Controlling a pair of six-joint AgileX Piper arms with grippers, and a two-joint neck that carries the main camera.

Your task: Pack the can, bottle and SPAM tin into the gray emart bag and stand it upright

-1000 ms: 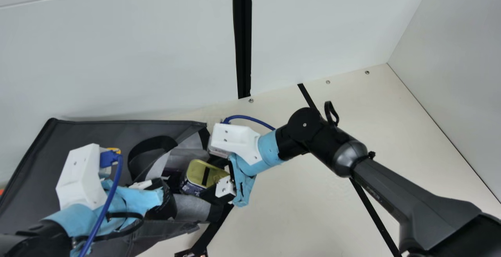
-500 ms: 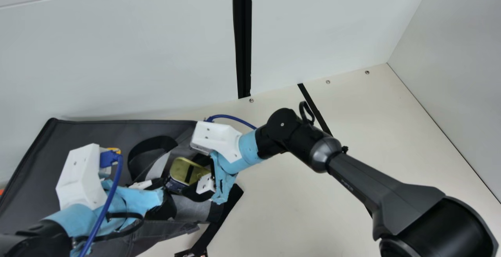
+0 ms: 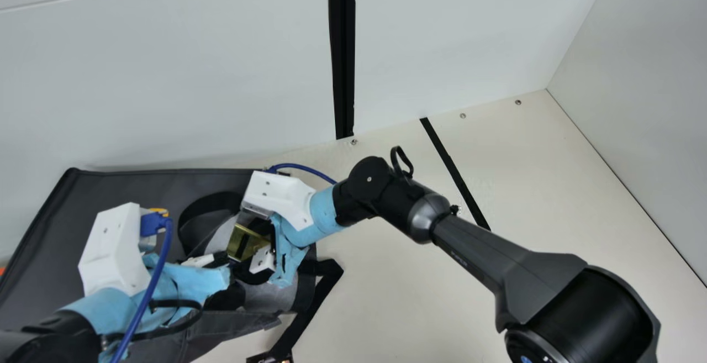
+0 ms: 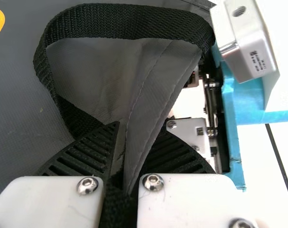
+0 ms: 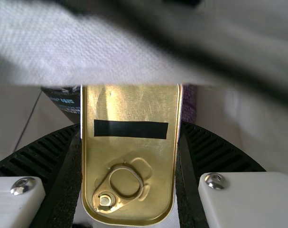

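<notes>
The gray bag (image 3: 138,186) lies on its side at the left of the main view. My left gripper (image 3: 221,283) is at its mouth; in the left wrist view my left gripper (image 4: 127,166) is shut on the bag's gray edge (image 4: 151,109) beside the black strap. Inside the mouth is my right gripper (image 3: 251,261), shut on the gold-lidded SPAM tin (image 3: 243,243). The right wrist view has the tin (image 5: 134,107) held by its sides in my right gripper (image 5: 131,164). Behind it show a dark, printed item (image 5: 65,102) and something purple (image 5: 189,104), both partly hidden.
A black strap (image 3: 323,291) of the bag trails onto the cream table (image 3: 409,296). White walls (image 3: 165,75) stand behind the bag and at the right. My right arm (image 3: 486,263) spans the table from the lower right.
My right gripper has moved left with the SPAM tin, deeper into the bag's mouth, and the bag's lining now partly covers the tin. My left arm has kept still.
</notes>
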